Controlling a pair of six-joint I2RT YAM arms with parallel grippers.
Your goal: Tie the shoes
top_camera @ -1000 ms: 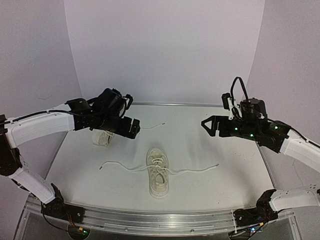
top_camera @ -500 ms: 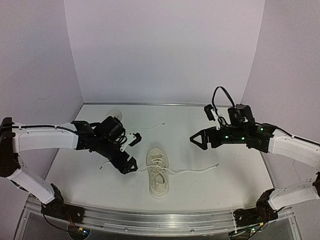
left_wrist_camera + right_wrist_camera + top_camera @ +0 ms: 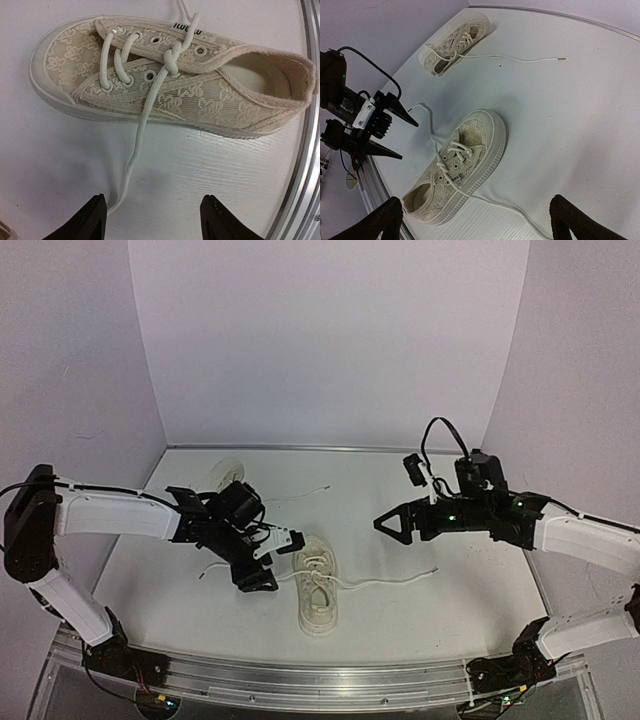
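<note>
Shoes [image 3: 317, 585] both untied. My left tool [image 3: 152, 212] is spread, nothing pinched. The left lace [image 3: 135, 155] runs down between the fingers [image 3: 95, 215], then behind one of them, its loose end out beyond the tool. Just past the tips lies the near shoe [image 3: 175, 80], on its sole on the tabletop [image 3: 420, 620], laces crossed once at the eyelets, no bow. The right lace [image 3: 400, 580] trails off the other side. The far shoe [image 3: 228, 475] sits at the back left, well apart.

My right tool [image 3: 392, 528] is spread wide and empty, raised, well apart from the near shoe.

Risks, my judgement:
- The lace is off-centre, so the pads could shut on bare tabletop or catch it only by their edge, and it slips out.
- The shoe looks light, so a pull on one lace with nothing bracing it could drag or roll it.
- The right tool is far from its lace, so the crossing could loosen before I get tension on both sides.

Pose: the left arm [image 3: 110, 515] reaches in low from the left, wrist bent down, tool close over the tabletop beside the shoe. The right arm [image 3: 580, 535] stretches in from the right, held higher, tool pointing left toward the shoe.
</note>
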